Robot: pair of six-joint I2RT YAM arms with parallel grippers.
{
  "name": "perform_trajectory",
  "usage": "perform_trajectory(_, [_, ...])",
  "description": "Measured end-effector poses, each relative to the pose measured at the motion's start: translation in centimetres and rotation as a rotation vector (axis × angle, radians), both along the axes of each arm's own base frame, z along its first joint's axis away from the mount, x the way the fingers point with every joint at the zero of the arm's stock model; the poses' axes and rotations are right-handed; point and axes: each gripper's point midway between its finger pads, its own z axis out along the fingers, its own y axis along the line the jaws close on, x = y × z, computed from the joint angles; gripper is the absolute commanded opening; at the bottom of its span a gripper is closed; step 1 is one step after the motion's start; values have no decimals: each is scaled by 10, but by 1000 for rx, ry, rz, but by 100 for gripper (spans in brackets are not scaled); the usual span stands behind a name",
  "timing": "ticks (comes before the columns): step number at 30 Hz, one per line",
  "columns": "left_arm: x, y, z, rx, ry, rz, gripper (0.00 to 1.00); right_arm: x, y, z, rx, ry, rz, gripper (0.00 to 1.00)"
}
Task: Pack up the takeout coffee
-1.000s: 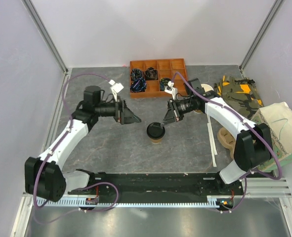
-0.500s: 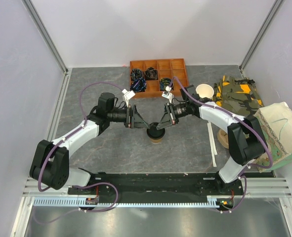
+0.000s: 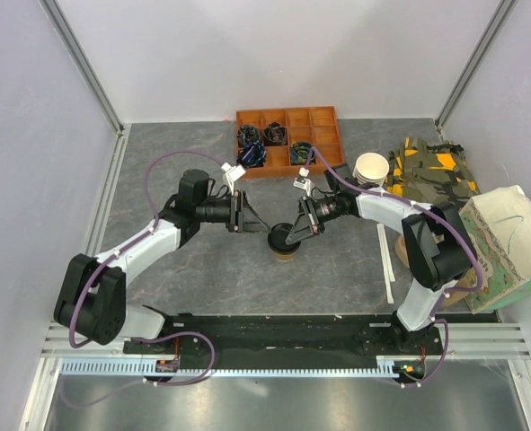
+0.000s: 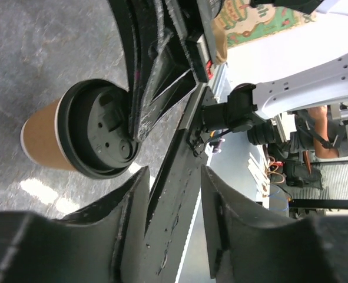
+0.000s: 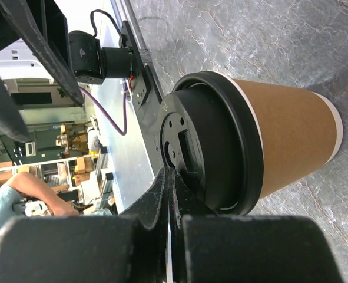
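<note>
The takeout coffee [image 3: 279, 241] is a tan-brown paper cup with a black lid, standing upright mid-table. In the right wrist view the cup [image 5: 279, 138] fills the middle and right of the frame. My right gripper [image 5: 169, 172] is shut with nothing between its fingers, and its tips rest against the top of the lid. From above, the right gripper [image 3: 294, 235] reaches the lid from the right. My left gripper [image 3: 254, 223] sits just left of the cup. In the left wrist view the left gripper [image 4: 175, 174] has a gap between its fingers with nothing in it, and the cup [image 4: 85, 135] stands beside and beyond the tips.
An orange compartment tray [image 3: 323, 119] with dark items stands at the back. Cream paper cups [image 3: 371, 167] and a camouflage cloth [image 3: 431, 171] lie at the right. A paper bag [image 3: 503, 238] stands at the right edge, with a white strip [image 3: 387, 265] on the table near it.
Both arms closed in on the cup. The right gripper came down onto the lid. The left gripper's jaws narrowed as it moved right, up to the cup.
</note>
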Motion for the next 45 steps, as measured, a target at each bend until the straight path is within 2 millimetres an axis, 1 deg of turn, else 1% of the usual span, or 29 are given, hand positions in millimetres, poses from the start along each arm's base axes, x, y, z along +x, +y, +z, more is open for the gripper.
perform_trajectory(2, [-1,1,-3,21,8,3,34,0,-1,0,3,4,0,0])
perform_trajectory(3, [-1,1,-5,37,3,1,27,0,-1,0,4,5,1,0])
perform_trajectory(5, [-2,-1,-8,85,-18,0,22,0,-1,-1,6,8,3,0])
perform_trajectory(8, [1,-9,-4,190,-117,-8,17,0,-2,-2,8,13,3,0])
perform_trajectory(9, [1,-12,-2,228,-159,-17,13,0,-2,-2,9,19,2,0])
perform_trajectory(12, [-1,-24,7,333,-299,-42,11,0,-3,-3,17,38,3,0])
perform_trajectory(14, [-3,-30,9,417,-386,-53,11,0,-5,-4,23,54,2,0])
perform_trajectory(16, [-5,-33,6,476,-433,-68,12,-1,-5,-4,30,67,5,0])
perform_trajectory(18, [-4,-35,0,541,-468,-79,13,-1,-5,-4,33,75,7,0])
perform_trajectory(21, [-1,-34,-16,628,-491,-90,13,1,-4,-4,36,78,9,0])
perform_trajectory(26, [5,-23,-57,775,-449,-110,13,5,-3,-3,37,84,9,0])
perform_trajectory(27, [7,-22,-62,789,-442,-111,13,5,-3,-4,33,83,7,0])
perform_trajectory(32, [12,-21,-57,810,-456,-101,14,7,-3,-5,25,85,3,0])
perform_trajectory(34, [13,-21,-51,811,-462,-100,14,7,-3,-5,23,87,3,0])
perform_trajectory(36, [15,-22,-39,796,-478,-88,14,6,-3,-5,22,91,3,0])
perform_trajectory(40, [19,-27,-6,739,-530,-55,14,7,-3,-5,19,94,2,0])
perform_trajectory(41, [19,-28,-2,730,-538,-50,14,7,-3,-5,19,95,2,0])
perform_trajectory(43, [19,-29,1,720,-542,-49,14,7,-3,-5,18,98,2,0])
perform_trajectory(45, [17,-30,-4,720,-532,-61,14,8,-2,-5,17,101,2,0])
